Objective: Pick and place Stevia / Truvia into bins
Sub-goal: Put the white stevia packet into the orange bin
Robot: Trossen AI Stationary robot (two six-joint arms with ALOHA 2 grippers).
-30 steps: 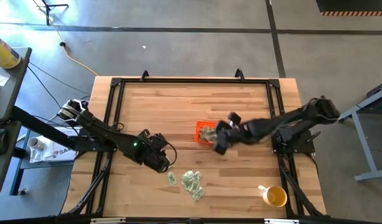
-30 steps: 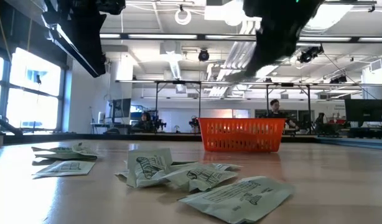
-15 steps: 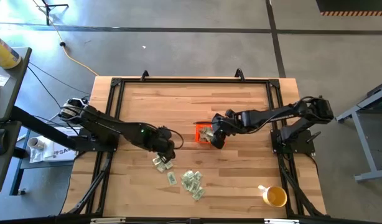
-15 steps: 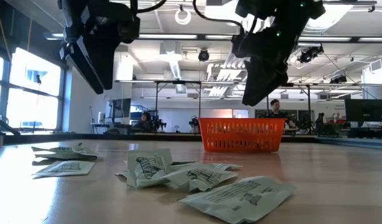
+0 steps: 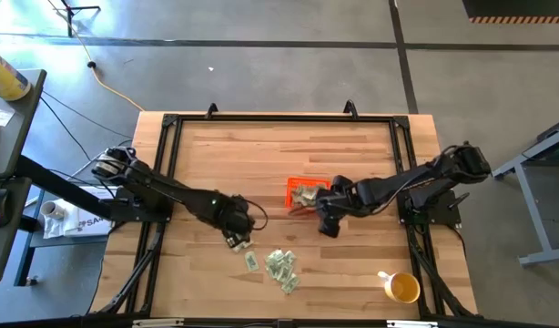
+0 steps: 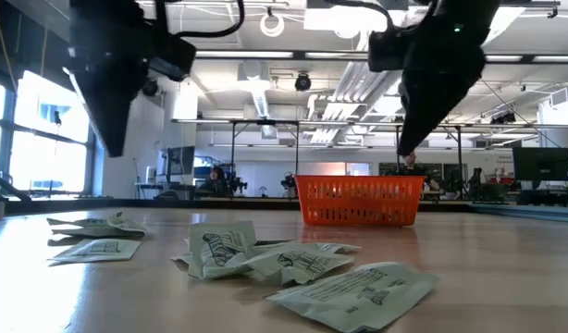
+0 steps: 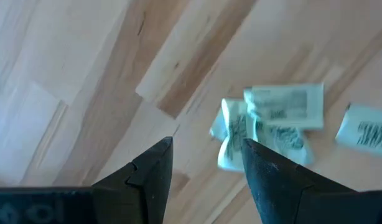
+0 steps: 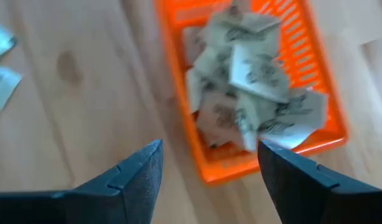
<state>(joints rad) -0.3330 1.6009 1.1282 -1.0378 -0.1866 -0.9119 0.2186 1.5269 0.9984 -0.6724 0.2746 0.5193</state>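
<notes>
Several green-and-white packets (image 5: 279,266) lie loose on the table (image 5: 352,264), more piled in the orange bin (image 5: 295,190). Left gripper (image 7: 206,168) hangs half open, empty, above a crumpled packet pair (image 7: 275,124); I think it should drop and pinch. Right gripper (image 8: 209,171), open, empty, sits beside the bin.

One orange bin (image 5: 303,195) holds a heap of packets (image 8: 253,102), too jumbled to count. About seven loose packets (image 5: 279,267) lie on the surface (image 5: 279,150). One cup (image 5: 402,288).
</notes>
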